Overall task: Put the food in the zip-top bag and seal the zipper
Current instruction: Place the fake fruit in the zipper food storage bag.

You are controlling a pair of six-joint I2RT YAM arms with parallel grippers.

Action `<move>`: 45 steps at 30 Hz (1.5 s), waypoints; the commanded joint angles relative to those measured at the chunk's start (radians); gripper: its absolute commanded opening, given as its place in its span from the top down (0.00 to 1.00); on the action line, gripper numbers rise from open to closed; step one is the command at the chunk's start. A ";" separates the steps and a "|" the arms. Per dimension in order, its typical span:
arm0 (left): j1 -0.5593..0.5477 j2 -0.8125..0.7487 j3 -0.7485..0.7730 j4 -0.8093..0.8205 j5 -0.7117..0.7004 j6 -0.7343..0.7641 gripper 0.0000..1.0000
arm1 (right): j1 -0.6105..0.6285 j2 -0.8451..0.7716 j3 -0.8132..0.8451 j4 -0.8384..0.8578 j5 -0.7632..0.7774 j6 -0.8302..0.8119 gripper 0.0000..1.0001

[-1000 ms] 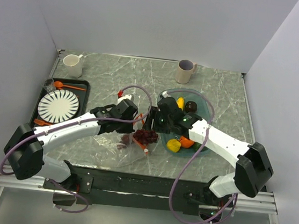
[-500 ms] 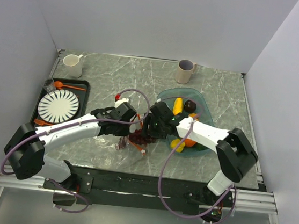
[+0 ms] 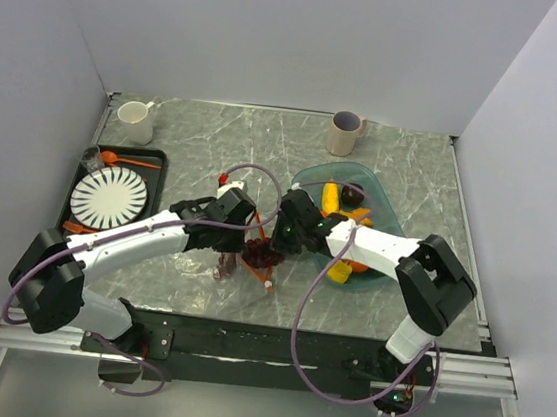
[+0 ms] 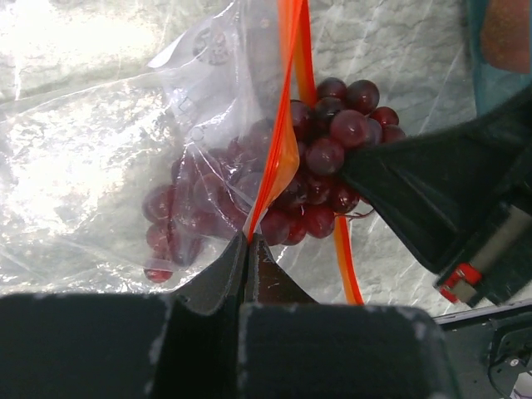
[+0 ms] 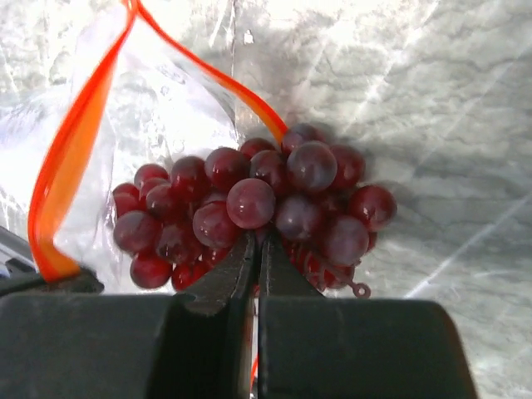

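In the middle of the table, the zip-top bag (image 4: pixel 91 183) lies flat on the left, with its open mouth facing right. The left gripper (image 4: pixel 249 248) is pinched tight on the zipper (image 4: pixel 281 141) and lifts the top edge, so the mouth gapes. The grape bunch (image 5: pixel 249 199) lies right at that mouth, about half under the clear plastic. Its long side runs left to right, and its left end points into the bag. The right gripper (image 5: pixel 256 259) has its fingers squeezed together on the right end of the bunch. To do this well, I think it should push the grapes straight left, low and slow, with the edge held up. The other toy fruits (image 3: pixel 331 196) sit in the teal tray (image 3: pixel 363 170) on the right.
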 commanded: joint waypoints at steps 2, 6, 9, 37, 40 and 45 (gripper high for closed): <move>0.002 0.012 0.048 0.015 0.016 0.020 0.99 | 0.007 -0.160 -0.075 0.091 -0.018 -0.023 1.00; 0.002 0.022 0.063 0.018 0.019 0.020 0.99 | 0.019 -0.237 -0.087 0.149 -0.107 -0.032 1.00; 0.001 0.027 0.083 0.016 0.019 0.019 0.99 | 0.035 -0.251 -0.061 0.159 -0.159 -0.052 1.00; 0.002 -0.140 0.095 0.048 0.058 0.003 0.99 | 0.076 0.013 0.011 0.370 -0.308 0.003 0.95; 0.002 -0.149 0.089 0.050 0.054 -0.001 0.99 | 0.075 0.035 0.019 0.332 -0.296 -0.012 0.79; 0.002 -0.162 0.085 0.012 -0.003 -0.013 0.99 | 0.076 -0.061 -0.010 0.270 -0.221 -0.044 0.46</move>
